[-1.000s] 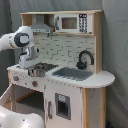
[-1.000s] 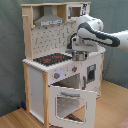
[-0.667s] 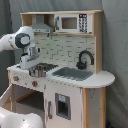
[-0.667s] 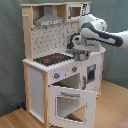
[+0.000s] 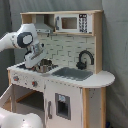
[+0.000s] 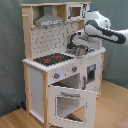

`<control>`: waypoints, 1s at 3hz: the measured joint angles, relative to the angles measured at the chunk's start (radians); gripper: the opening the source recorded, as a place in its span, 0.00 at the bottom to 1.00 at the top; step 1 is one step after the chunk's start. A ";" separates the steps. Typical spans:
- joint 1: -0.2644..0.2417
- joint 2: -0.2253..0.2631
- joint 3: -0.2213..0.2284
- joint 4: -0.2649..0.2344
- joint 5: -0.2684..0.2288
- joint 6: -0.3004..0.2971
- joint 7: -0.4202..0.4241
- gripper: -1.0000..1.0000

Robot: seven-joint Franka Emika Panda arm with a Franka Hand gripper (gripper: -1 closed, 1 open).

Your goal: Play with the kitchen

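White and light-wood kitchen (image 6: 37, 75), black hob (image 6: 51, 59), grey sink (image 5: 73, 74), black faucet (image 5: 85, 58)

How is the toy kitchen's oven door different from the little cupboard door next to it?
In the second exterior view the oven door hangs open, swung outward from its left edge, while the cupboard door is closed. The oven door has a large window; the cupboard door has only a small dark panel. The oven door is wider; the cupboard door is narrower. Both are white.

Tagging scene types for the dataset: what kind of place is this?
Likely a lab or studio setup, not a home: a toy kitchen stands before a plain grey curtain backdrop on a wood floor, with a robot arm reaching in.
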 joint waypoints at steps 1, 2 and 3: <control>-0.065 0.003 0.007 -0.027 0.002 0.070 -0.036 0.00; -0.155 0.004 0.022 -0.027 0.011 0.103 -0.081 0.00; -0.229 0.016 0.074 -0.027 0.025 0.145 -0.094 0.00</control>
